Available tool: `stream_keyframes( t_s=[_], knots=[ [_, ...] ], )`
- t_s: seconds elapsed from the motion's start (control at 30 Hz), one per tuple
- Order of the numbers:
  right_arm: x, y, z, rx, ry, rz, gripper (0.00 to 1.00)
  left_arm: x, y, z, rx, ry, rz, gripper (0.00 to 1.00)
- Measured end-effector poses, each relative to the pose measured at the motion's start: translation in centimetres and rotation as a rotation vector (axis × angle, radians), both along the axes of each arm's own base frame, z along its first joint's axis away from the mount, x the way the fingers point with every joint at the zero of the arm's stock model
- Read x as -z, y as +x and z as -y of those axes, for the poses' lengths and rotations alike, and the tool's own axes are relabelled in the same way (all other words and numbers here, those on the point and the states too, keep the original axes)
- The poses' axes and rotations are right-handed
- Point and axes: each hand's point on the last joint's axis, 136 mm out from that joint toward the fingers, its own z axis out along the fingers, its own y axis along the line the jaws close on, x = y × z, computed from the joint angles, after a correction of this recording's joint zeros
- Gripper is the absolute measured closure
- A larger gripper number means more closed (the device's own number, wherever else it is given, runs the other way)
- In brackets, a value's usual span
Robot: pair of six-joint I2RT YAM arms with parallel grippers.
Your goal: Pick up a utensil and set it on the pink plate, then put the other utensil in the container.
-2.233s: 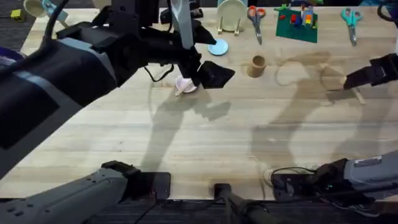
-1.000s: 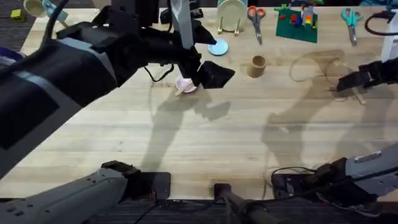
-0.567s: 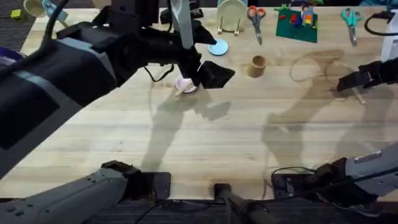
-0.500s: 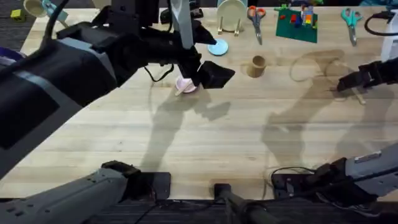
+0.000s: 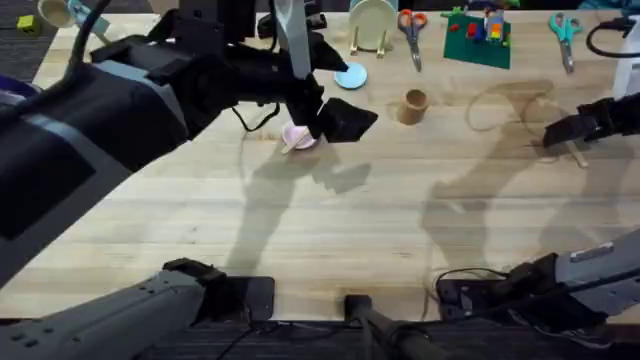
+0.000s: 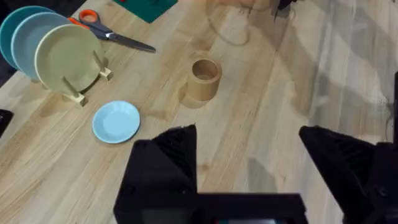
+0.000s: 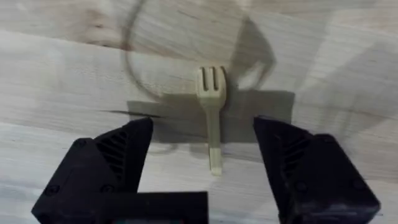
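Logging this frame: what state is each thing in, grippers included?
left gripper: open, holding nothing.
right gripper: open, fingers either side of the fork.
fork: flat on the table, not gripped.
container: upright, nothing sticking out.
pink plate: flat on the table, partly hidden.
spoon: seems to rest on the pink plate.
light blue plate: flat, empty.
green plate: on edge in a rack.

Matt pale wood fork [image 7: 211, 109]; wood-grain table [image 7: 74, 74].
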Motion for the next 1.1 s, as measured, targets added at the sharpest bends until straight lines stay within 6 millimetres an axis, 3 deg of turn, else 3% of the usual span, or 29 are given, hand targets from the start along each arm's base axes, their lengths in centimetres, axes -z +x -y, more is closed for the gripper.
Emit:
stream_keyframes(
  t_s=[0.63,0.7,0.87,1.03,1.1],
  knots=[
    [0.2,0.1,0.1,0.010,0.003,-0.004,0.007,0.0,0.0,0.0,0.000,0.000,0.000,0.007],
    [0.2,0.1,0.2,0.013,0.002,-0.007,0.040,0.0,0.0,0.0,0.000,0.000,0.000,0.006],
    [0.3,0.3,0.7,0.020,-0.016,-0.007,0.225,0.0,0.0,0.0,0.000,0.000,0.000,0.007],
    [0.3,0.4,1.4,0.033,-0.032,-0.002,0.658,0.0,0.0,0.0,0.000,0.000,0.000,0.007],
    [0.3,0.4,1.3,0.034,-0.028,-0.002,0.771,0.0,0.0,0.0,0.000,0.000,0.000,0.007]
  ],
)
